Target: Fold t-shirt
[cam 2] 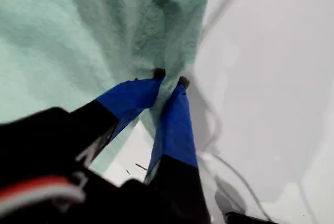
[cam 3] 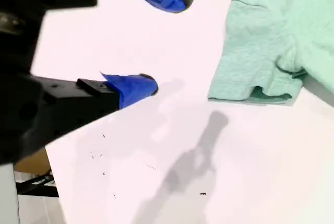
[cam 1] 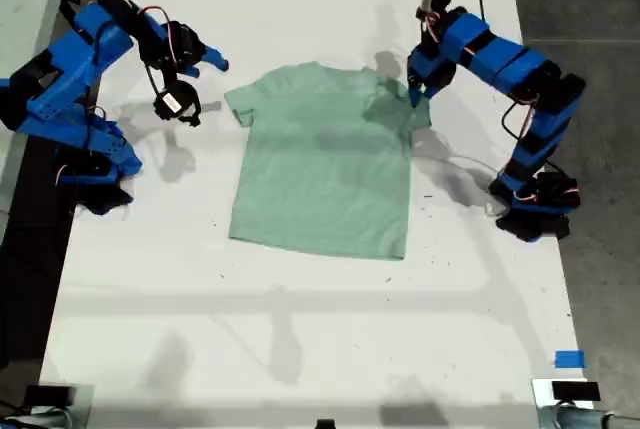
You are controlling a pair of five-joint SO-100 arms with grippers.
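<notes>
2 tools in your view, 1 pinching cloth and 1 spread wide.
you see the t-shirt (cam 1: 325,164) lying flat mid-bench (cam 1: 300,329); my first tool (cam 2: 169,78), at the exterior view's right, is clamped on the sleeve there, lifting it in a fold. my second tool (cam 3: 169,38), at the exterior view's left, hangs with its jaws apart beside the other sleeve, gripping nothing.

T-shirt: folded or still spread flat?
Mostly spread: the t-shirt lies flat, with only one sleeve pinched up by my first gripper.
</notes>
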